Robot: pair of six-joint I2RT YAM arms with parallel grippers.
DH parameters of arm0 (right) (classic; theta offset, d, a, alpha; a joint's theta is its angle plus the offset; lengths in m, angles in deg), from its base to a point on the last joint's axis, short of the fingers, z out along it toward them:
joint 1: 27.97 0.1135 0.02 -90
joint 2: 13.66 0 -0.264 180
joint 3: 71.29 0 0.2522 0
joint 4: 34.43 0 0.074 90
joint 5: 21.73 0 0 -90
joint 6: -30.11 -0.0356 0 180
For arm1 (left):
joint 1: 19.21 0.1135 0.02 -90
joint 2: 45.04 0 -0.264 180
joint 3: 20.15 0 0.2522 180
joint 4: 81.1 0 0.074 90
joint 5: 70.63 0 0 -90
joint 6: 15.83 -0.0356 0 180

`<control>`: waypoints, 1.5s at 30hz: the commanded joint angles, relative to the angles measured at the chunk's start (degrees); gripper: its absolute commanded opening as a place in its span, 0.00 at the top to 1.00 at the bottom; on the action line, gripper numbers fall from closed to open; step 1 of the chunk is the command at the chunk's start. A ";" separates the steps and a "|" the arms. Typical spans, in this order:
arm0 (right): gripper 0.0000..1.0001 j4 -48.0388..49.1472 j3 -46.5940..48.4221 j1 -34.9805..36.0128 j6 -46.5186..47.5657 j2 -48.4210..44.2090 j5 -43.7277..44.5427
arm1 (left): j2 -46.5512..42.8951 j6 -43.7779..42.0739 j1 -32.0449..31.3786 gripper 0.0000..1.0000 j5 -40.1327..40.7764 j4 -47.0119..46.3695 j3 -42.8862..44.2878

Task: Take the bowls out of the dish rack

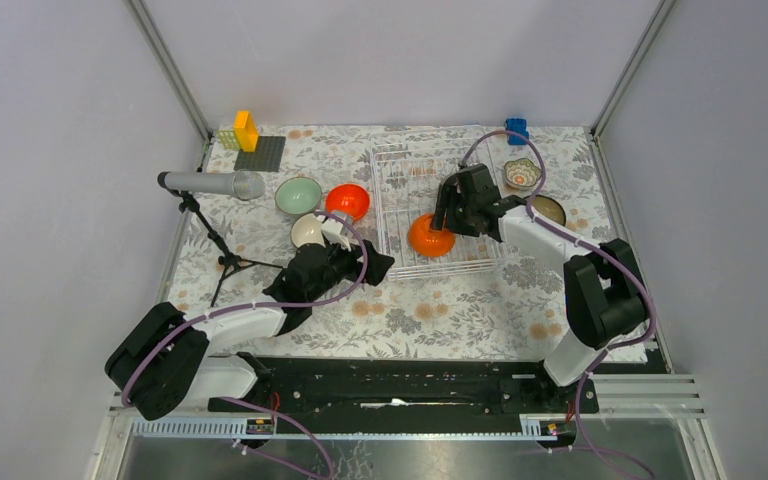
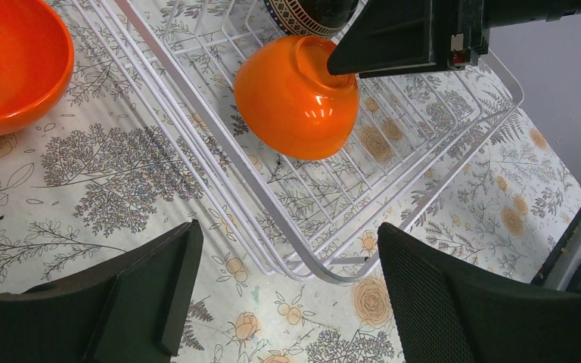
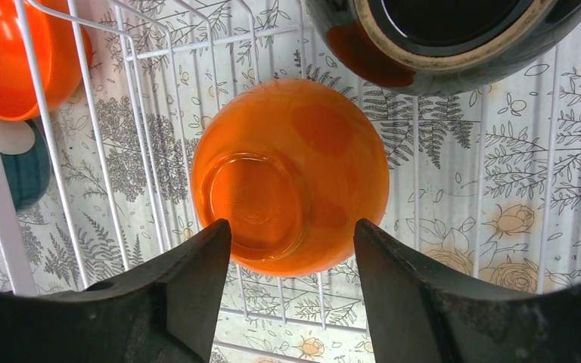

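The white wire dish rack (image 1: pixel 402 172) stands mid-table. An orange bowl (image 1: pixel 430 237) lies upside down in its near part; it also shows in the left wrist view (image 2: pixel 295 98) and the right wrist view (image 3: pixel 291 174). My right gripper (image 1: pixel 446 214) hovers over it, open, fingertips (image 3: pixel 197 265) close to its upturned foot without touching. A dark bowl (image 3: pixel 454 38) sits in the rack just beyond, hidden under that gripper in the top view. My left gripper (image 1: pixel 378 265) is open and empty over the cloth by the rack's near-left corner (image 2: pixel 302 253).
Left of the rack stand a mint green bowl (image 1: pixel 298 195), a second orange bowl (image 1: pixel 348 201) and a cream-white bowl (image 1: pixel 309 232). A patterned bowl (image 1: pixel 522 173) and a dark brown bowl (image 1: pixel 548 211) stand right. A microphone stand (image 1: pixel 210 186) is at left.
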 commanded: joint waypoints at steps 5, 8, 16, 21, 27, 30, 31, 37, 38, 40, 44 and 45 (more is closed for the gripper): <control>0.26 -0.06 0.22 -2.70 0.91 2.54 -2.22 | -0.84 -1.17 -0.24 0.10 0.93 -1.96 2.04; 0.25 2.56 -1.07 -4.50 0.74 3.93 -7.31 | -0.81 -1.17 -0.24 0.10 0.93 -1.89 2.04; 0.46 8.97 -3.83 -9.09 -1.82 7.46 -20.27 | -1.24 -1.26 -0.20 0.10 1.15 -1.77 1.96; 0.61 10.41 -5.80 -11.90 -2.60 6.78 -21.75 | -1.52 -1.35 -0.24 0.10 1.35 -1.77 1.79; 0.67 7.93 -5.60 -12.86 -0.66 6.60 -18.87 | -2.91 -1.25 -0.24 0.10 1.51 -1.29 1.82; 0.67 5.30 -4.43 -12.88 0.79 7.01 -16.28 | -5.85 -0.23 -0.19 0.10 4.26 1.90 3.01; 0.67 4.58 -4.04 -12.86 1.05 7.20 -15.42 | -7.14 0.43 -0.24 0.10 5.36 3.42 3.73; 0.67 3.44 -3.47 -12.86 1.70 7.66 -13.92 | -7.73 4.90 -0.24 0.08 5.66 15.61 13.40; 0.67 3.44 -3.44 -12.86 1.66 7.72 -13.96 | -6.10 5.61 -0.24 0.07 4.81 18.31 16.81; 0.67 3.24 -3.35 -12.86 1.77 7.79 -13.63 | -2.58 6.68 -0.31 0.07 2.66 22.23 21.41; 0.68 1.48 -2.96 -12.84 2.39 7.79 -11.13 | 2.79 8.63 -0.73 0.05 0.61 24.67 26.43; 0.68 0.94 -2.87 -12.86 2.63 7.78 -10.37 | 3.84 9.18 -0.86 0.05 0.24 24.94 27.25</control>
